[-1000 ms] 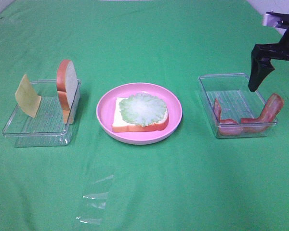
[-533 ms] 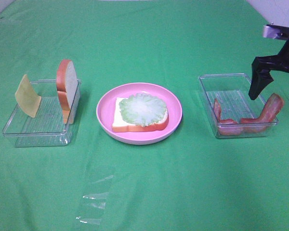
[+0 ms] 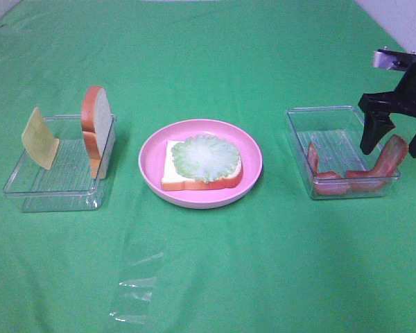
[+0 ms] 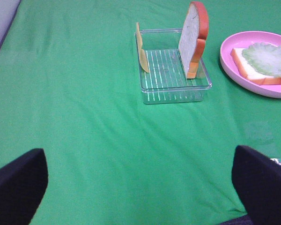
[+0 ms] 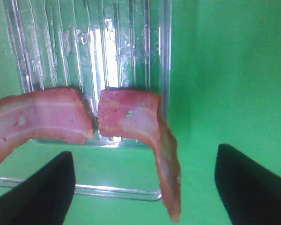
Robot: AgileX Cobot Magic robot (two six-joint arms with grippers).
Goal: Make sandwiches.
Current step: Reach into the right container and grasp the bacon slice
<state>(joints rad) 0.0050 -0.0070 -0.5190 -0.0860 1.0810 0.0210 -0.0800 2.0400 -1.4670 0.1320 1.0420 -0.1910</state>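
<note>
The left tool [image 4: 140, 194] hangs wide open and empty, the bread-and-lettuce sandwich [image 3: 200, 165] lies on the plate [image 3: 152, 156], and at its 3 o'clock the right tool [image 3: 391, 152], likewise spread and empty, straddles from above a bacon strip [image 3: 383, 166] leaning 7-to-1 o'clock in its tray [image 3: 298, 139].

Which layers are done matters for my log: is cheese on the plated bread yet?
No, the cheese slice stands in its clear tray; only lettuce tops the plated bread.

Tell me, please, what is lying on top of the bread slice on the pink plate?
A ruffled pale green lettuce leaf lies on the bread slice, covering most of it; only its edges and corners show. Anything under the leaf is hidden.
</note>
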